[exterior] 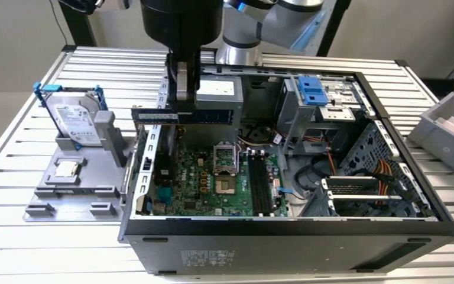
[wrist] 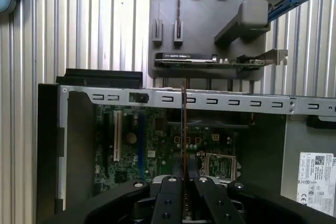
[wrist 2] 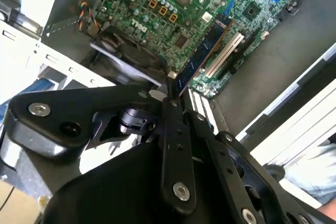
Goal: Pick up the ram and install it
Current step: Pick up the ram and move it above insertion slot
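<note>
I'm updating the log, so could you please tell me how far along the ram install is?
Done: the ram is picked up. In hand: the hand is shut on it, holding it level above the open case, near the rear wall. Left: seating it. The black slots on the motherboard look empty, and the ram is well above them.

Ribbed aluminium table (exterior: 38,248), plain beige wall (exterior: 14,35) behind, grey bin (exterior: 441,127) at the exterior view's right

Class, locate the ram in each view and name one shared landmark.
Exterior view: the ram is held level in the gripper, above the open case.
Second wrist view: a blue strip running out from the gripper.
First wrist view: a thin edge-on line.
Shared landmark: the motherboard.
</note>
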